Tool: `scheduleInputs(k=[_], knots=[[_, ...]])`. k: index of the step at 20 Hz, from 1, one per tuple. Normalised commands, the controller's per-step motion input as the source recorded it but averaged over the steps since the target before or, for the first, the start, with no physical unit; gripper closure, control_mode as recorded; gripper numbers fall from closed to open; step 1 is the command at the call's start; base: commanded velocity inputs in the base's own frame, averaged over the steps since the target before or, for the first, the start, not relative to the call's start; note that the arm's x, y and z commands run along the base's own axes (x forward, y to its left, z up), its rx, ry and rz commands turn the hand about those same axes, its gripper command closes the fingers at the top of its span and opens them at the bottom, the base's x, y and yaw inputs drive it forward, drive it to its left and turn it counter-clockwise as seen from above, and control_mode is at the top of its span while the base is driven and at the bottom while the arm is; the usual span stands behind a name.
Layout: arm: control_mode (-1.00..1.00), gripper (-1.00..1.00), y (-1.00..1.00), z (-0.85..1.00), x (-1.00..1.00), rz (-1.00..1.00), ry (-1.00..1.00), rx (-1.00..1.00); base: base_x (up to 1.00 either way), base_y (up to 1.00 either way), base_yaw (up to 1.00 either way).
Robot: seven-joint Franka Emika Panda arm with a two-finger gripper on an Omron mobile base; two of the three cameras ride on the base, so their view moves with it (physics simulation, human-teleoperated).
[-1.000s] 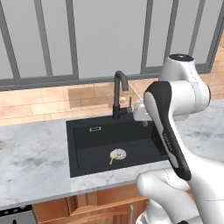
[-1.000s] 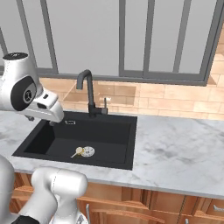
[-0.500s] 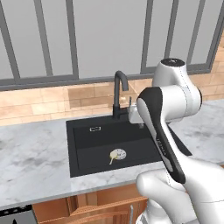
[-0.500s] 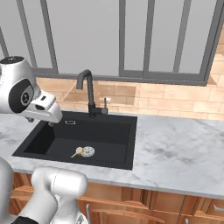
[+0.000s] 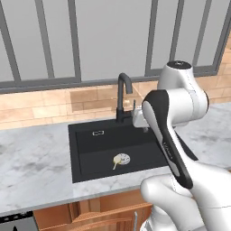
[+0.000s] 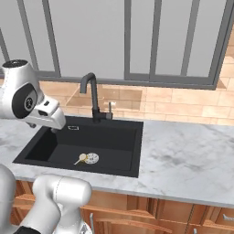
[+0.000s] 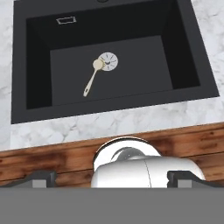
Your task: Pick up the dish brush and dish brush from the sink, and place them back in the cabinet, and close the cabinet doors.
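One tan dish brush (image 7: 92,76) lies flat on the floor of the black sink (image 7: 39,65), its head beside a round pale disc (image 7: 108,61). The same brush (image 5: 117,161) (image 6: 81,159) lies mid-basin in both base views. My gripper (image 7: 112,178) hangs high above the sink's front edge and looks down into the basin. Its two dark fingertips (image 7: 41,177) stand far apart, open, with nothing between them. From the sides the gripper (image 5: 143,128) (image 6: 42,128) hovers over the sink (image 5: 90,149) (image 6: 119,141), well clear of the brush. The cabinet and its doors are in view.
A tall black curved faucet (image 5: 122,94) (image 6: 91,91) rises at the sink's back edge, close to my hand. Grey marble counter (image 5: 31,162) (image 6: 183,155) runs on both sides. Wooden drawer fronts (image 6: 160,215) lie below the counter, and a grey-framed cabinet (image 6: 128,36) above it.
My arm has shifted slightly to the left over the sink. The brush has not moved and the gripper has stayed open.
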Motion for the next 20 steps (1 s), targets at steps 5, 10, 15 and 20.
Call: scheduleInputs(k=[5, 10, 15, 20], knots=[[-1.0, -1.0, 0.0, -0.11, 0.02, 0.0, 0.0, 0.0, 0.0, 0.0, 0.0], [-1.0, -1.0, 0.0, -0.19, 0.03, 0.0, 0.0, 0.0, 0.0, 0.0, 0.0], [-1.0, -1.0, 0.0, -0.21, 0.0, 0.0, 0.0, 0.0, 0.0, 0.0, 0.0], [-1.0, -1.0, 0.0, -0.18, 0.01, 0.0, 0.0, 0.0, 0.0, 0.0, 0.0]])
